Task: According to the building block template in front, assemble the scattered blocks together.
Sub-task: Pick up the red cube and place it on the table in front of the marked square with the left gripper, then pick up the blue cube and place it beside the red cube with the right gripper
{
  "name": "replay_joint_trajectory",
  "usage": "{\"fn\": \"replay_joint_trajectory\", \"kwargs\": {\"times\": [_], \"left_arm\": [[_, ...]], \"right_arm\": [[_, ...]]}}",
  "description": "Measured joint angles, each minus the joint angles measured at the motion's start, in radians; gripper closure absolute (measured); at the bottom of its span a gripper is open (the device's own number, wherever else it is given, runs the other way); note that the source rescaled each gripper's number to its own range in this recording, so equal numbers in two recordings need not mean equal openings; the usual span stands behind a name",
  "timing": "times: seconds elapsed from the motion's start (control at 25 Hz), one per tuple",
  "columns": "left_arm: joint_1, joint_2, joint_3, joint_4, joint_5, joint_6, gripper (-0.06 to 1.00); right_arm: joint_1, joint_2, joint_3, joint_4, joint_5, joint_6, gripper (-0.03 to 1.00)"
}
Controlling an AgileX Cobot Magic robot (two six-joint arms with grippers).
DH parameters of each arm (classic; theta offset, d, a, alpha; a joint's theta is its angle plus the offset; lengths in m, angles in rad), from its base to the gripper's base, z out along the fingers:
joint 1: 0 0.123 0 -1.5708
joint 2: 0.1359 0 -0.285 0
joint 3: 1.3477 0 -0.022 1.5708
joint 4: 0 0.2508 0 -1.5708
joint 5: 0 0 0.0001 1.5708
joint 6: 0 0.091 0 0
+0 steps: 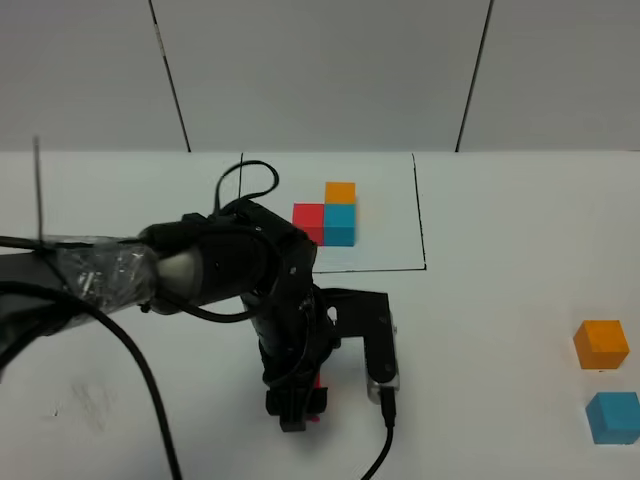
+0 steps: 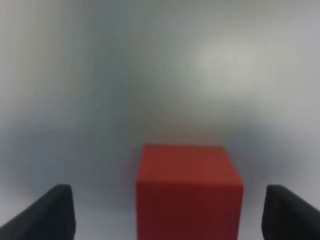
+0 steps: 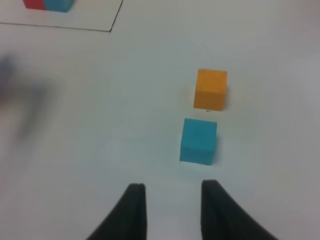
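The building block template (image 1: 326, 214) is a small red, blue and orange cube cluster inside a thin black rectangle at the back middle; its edge shows in the right wrist view (image 3: 48, 4). My left gripper (image 1: 296, 408) reaches to the front middle and stands open around the red cube (image 2: 187, 190), fingers (image 2: 47, 215) well clear of its sides. The red cube peeks out beside the gripper (image 1: 318, 396). The orange cube (image 1: 601, 343) and blue cube (image 1: 613, 416) sit apart at the front right. My right gripper (image 3: 172, 210) is open and empty, well short of the blue cube (image 3: 198, 141), with the orange cube (image 3: 211, 88) beyond.
The left arm with its black cables (image 1: 150, 400) covers the table's front left and middle. A black camera bracket (image 1: 378, 340) hangs beside the left gripper. The white table (image 1: 500, 330) lies bare between the left gripper and the two right-hand cubes.
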Motion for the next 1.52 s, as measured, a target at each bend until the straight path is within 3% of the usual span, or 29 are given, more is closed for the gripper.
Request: {"fn": "replay_joint_trajectory", "kwargs": {"times": [0.16,0.36,0.48,0.68,0.8,1.04,1.32,1.52], "left_arm": [[0.0,-0.14,0.0,0.024,0.0,-0.128,-0.06],[0.0,-0.328,0.0,0.191,0.034,-0.463,-0.05],[0.0,-0.421,0.0,0.361,0.141,-0.731,-0.05],[0.0,-0.545,0.0,0.732,0.417,-1.172,-0.05],[0.0,-0.629,0.0,0.866,0.449,-1.36,-0.05],[0.0,-0.816,0.0,0.834,0.452,-1.514,-0.05],[0.0,-1.043,0.022,0.671,0.452,-1.525,-0.05],[0.0,-1.249,0.193,0.557,0.452,-1.499,-0.05]], "right_arm": [[0.0,0.0,0.0,0.0,0.0,0.0,0.97],[0.0,0.0,0.0,0.0,0.0,0.0,0.97],[0.0,0.0,0.0,0.0,0.0,0.0,0.97],[0.0,0.0,0.0,0.0,0.0,0.0,0.97],[0.0,0.0,0.0,0.0,0.0,0.0,0.97],[0.0,0.0,0.0,0.0,0.0,0.0,0.97],[0.0,0.0,0.0,0.0,0.0,0.0,0.97],[0.0,0.0,0.0,0.0,0.0,0.0,0.97]]}}
